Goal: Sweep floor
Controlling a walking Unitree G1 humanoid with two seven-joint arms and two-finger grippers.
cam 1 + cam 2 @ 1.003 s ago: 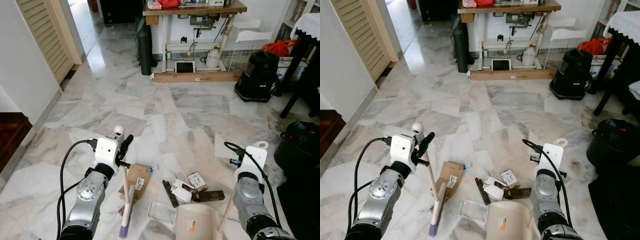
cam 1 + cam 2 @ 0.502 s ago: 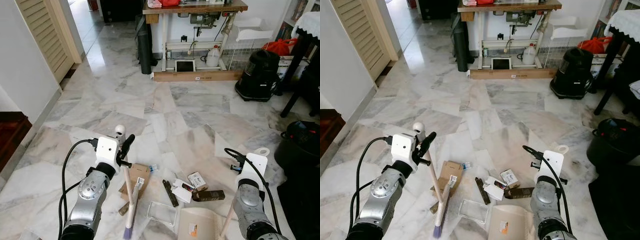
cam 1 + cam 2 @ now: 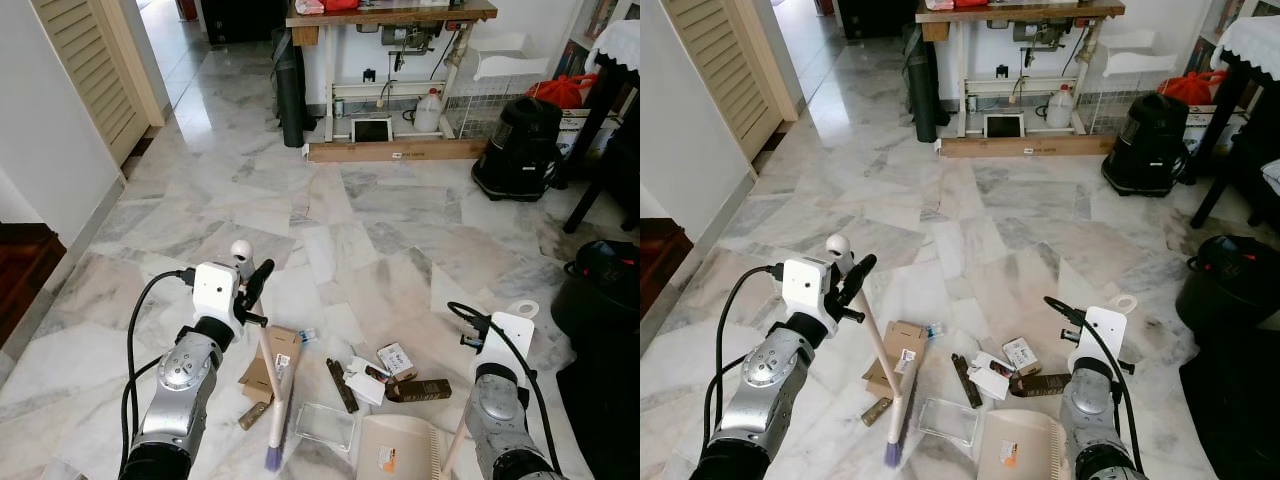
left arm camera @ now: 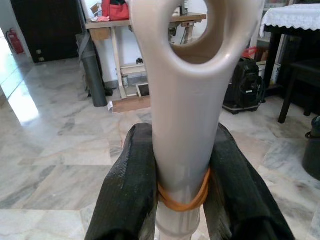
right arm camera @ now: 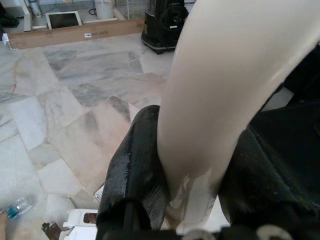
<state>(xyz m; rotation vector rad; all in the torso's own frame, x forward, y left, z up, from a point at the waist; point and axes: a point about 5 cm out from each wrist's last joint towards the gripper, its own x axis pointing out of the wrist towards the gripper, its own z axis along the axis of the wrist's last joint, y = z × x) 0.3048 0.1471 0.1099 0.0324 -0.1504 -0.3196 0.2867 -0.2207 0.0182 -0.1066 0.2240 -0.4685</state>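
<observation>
Several litter bits on marble floor (image 3: 330, 215); left tool (image 4: 182, 180) clamps broom (image 3: 268, 385), right tool (image 5: 195, 165) dustpan (image 3: 398, 448).

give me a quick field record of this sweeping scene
left hand: shut on broom handle
right hand: shut on dustpan handle
broom: slanted, bristles on the floor beside the cardboard box
dustpan: on the floor, near the robot
litter: clear plastic tray, small boxes, dark bar
floor: marble tiles
</observation>
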